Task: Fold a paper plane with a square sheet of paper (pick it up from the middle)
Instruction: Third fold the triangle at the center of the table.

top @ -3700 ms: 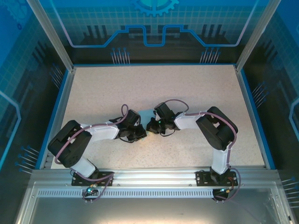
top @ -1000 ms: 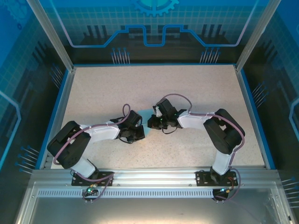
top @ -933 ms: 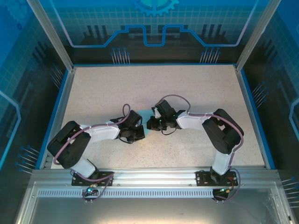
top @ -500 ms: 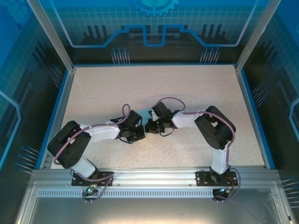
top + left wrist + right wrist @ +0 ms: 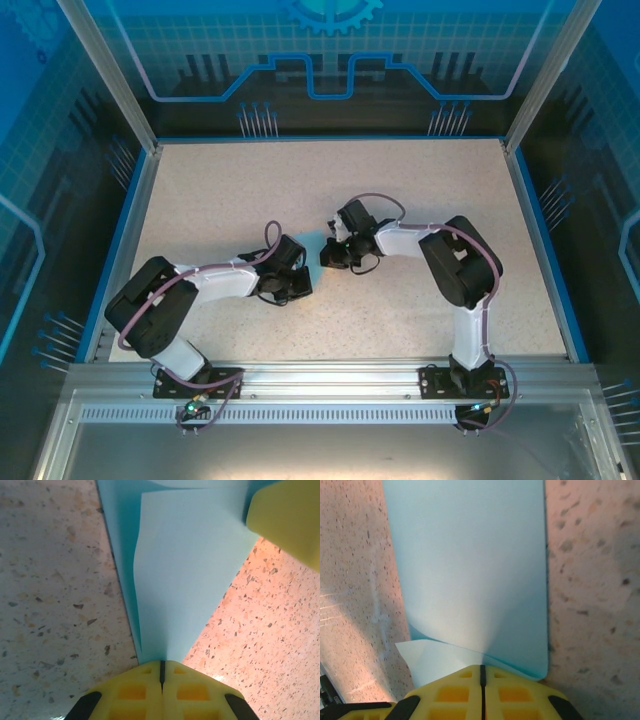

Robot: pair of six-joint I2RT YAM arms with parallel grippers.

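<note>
Paper sheet [image 5: 185, 580], light blue and partly folded, lies on the speckled table [image 5: 250, 190] between both wrists, near the middle of the top view. The left gripper [image 5: 161, 672], bottom centre of its view, is clamped on the sheet's narrow end. The right gripper [image 5: 481, 675] likewise pinches a curled edge.

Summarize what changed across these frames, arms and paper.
The right tool pulled away from the left tool, toward the far side of the table and slightly right, in the last half second. The left arm barely moved. Both tools are shut on the light-blue paper.
</note>
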